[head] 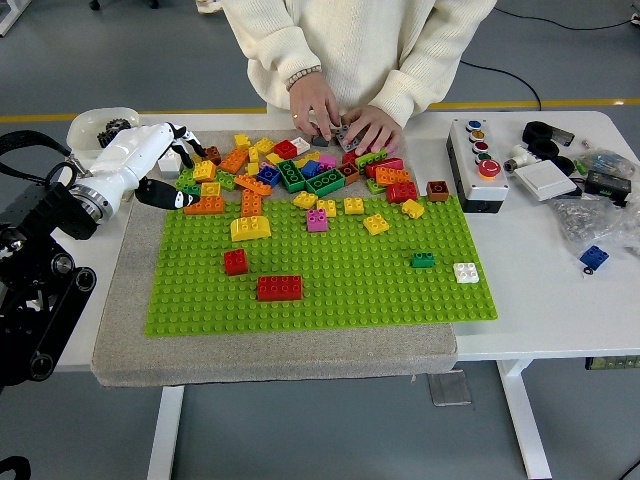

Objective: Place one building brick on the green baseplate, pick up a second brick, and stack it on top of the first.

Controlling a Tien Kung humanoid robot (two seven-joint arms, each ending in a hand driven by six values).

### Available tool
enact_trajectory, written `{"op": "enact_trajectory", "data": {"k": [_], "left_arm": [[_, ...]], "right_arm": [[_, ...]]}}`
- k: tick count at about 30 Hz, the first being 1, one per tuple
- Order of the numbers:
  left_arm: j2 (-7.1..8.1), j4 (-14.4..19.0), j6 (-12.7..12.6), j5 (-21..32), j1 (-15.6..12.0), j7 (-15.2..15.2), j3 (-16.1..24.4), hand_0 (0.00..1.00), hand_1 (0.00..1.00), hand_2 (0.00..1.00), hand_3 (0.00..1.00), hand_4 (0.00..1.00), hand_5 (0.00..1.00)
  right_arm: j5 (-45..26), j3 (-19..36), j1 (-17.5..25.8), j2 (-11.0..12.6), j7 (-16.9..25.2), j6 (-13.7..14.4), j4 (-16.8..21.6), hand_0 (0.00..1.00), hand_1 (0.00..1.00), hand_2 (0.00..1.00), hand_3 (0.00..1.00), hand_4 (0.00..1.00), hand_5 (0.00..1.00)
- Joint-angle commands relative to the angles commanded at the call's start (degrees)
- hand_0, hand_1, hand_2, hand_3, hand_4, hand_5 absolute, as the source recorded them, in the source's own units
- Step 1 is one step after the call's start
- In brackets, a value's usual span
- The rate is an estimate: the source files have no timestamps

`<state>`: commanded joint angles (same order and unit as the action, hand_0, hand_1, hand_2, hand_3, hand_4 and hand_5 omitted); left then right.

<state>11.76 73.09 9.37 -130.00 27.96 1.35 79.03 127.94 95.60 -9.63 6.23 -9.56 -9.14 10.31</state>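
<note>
The green baseplate (pixel 330 270) lies on a grey mat. On its left part stand a small red brick (pixel 236 262), a long red brick (pixel 280 288) and a yellow curved brick (pixel 250 228). A pile of mixed bricks (pixel 300 175) crowds the plate's far edge. My left hand (pixel 165 170), white with black fingertips, hovers at the plate's far-left corner beside the pile, fingers spread and holding nothing. A person's two hands (pixel 340 115) rest at the far edge of the pile, touching grey bricks. My right arm is out of sight.
A green brick (pixel 423 260) and a white brick (pixel 466 272) sit on the plate's right part. A button box (pixel 480 165) and assorted parts (pixel 570 170) lie to the right, with a blue brick (pixel 594 257). A white bowl of gears (pixel 105 130) stands far left.
</note>
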Motion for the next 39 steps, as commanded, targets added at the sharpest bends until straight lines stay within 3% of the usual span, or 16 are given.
{"op": "enact_trajectory", "data": {"k": [3,4,9,10,13,15,16,19,21,22,27,28,33,34,39], "left_arm": [[0.04,0.1,0.6,0.0,-0.1,0.2,0.2,0.774,0.648,0.524,0.648,0.961,0.002],[0.05,0.1,0.7,0.0,-0.1,0.2,0.3,0.787,0.674,0.635,0.729,0.998,0.002],[0.16,0.1,2.8,0.0,-0.2,1.2,0.6,0.787,0.674,0.635,0.729,0.998,0.002],[0.19,0.1,3.0,0.0,-0.2,1.5,0.5,0.797,0.690,0.696,0.760,0.998,0.002],[0.28,0.0,3.6,0.0,-0.2,1.9,0.3,0.797,0.690,0.696,0.760,0.998,0.002],[0.36,0.1,5.2,0.0,-0.2,2.4,0.1,0.797,0.690,0.696,0.760,0.998,0.002],[0.38,0.1,5.6,0.0,-0.2,2.5,0.1,0.840,0.733,0.739,0.819,0.998,0.098],[0.53,0.2,6.6,0.0,-0.1,2.9,-0.1,0.840,0.733,0.739,0.819,0.998,0.098],[0.67,0.3,5.8,0.0,-0.1,3.0,-0.3,0.840,0.733,0.739,0.819,0.998,0.098],[0.71,0.3,5.2,0.0,-0.1,3.0,-0.4,0.833,0.725,0.708,0.770,0.998,0.017],[0.96,0.8,4.0,0.0,0.0,3.2,-0.7,0.833,0.725,0.708,0.770,0.998,0.017],[1.01,0.9,4.1,0.0,0.0,3.1,-0.7,0.817,0.698,0.575,0.684,0.981,0.002],[1.23,1.7,6.1,0.0,0.0,2.3,-1.0,0.817,0.698,0.575,0.684,0.981,0.002],[1.27,1.9,6.5,0.0,0.0,2.1,-1.1,0.805,0.674,0.537,0.598,0.950,0.002],[1.39,2.3,7.8,0.0,0.2,1.4,-1.3,0.805,0.674,0.537,0.598,0.950,0.002]], "right_arm": [[-0.1,0.1,0.0,0.0,0.0,0.0,0.0,0.747,0.656,0.725,0.613,0.847,0.336],[-0.1,0.1,0.0,0.0,0.0,0.0,0.0,0.747,0.656,0.725,0.614,0.847,0.336],[-0.2,0.2,0.0,0.0,0.0,0.1,0.0,0.747,0.656,0.725,0.614,0.847,0.336],[-0.3,0.2,0.0,0.0,0.0,0.1,0.0,0.747,0.656,0.725,0.614,0.847,0.336],[-0.3,0.3,0.0,0.0,0.0,0.1,0.0,0.747,0.656,0.725,0.614,0.847,0.336],[-0.3,0.3,0.0,0.0,0.0,0.1,0.0,0.747,0.656,0.725,0.614,0.847,0.336],[-0.3,0.3,0.0,0.0,0.0,0.1,0.0,0.746,0.657,0.725,0.614,0.847,0.335],[-0.4,0.3,0.0,0.0,-0.1,0.1,0.0,0.746,0.657,0.725,0.614,0.847,0.335],[-0.4,0.3,0.0,0.0,-0.1,0.1,0.0,0.746,0.657,0.725,0.614,0.847,0.335],[-0.5,0.3,0.0,0.0,-0.1,0.1,0.0,0.748,0.657,0.725,0.614,0.847,0.335],[-0.5,0.4,0.0,0.0,-0.1,0.2,0.0,0.748,0.657,0.725,0.614,0.847,0.335],[-0.6,0.4,0.0,0.0,-0.1,0.2,0.0,0.747,0.656,0.725,0.614,0.847,0.335],[-0.8,0.3,-0.1,0.1,-0.1,0.2,0.0,0.747,0.656,0.725,0.614,0.847,0.335],[-0.8,0.3,-0.1,0.1,-0.1,0.2,0.0,0.747,0.656,0.725,0.614,0.847,0.335],[-0.8,0.4,-0.1,0.3,-0.1,0.2,0.0,0.747,0.656,0.725,0.614,0.847,0.335]]}}
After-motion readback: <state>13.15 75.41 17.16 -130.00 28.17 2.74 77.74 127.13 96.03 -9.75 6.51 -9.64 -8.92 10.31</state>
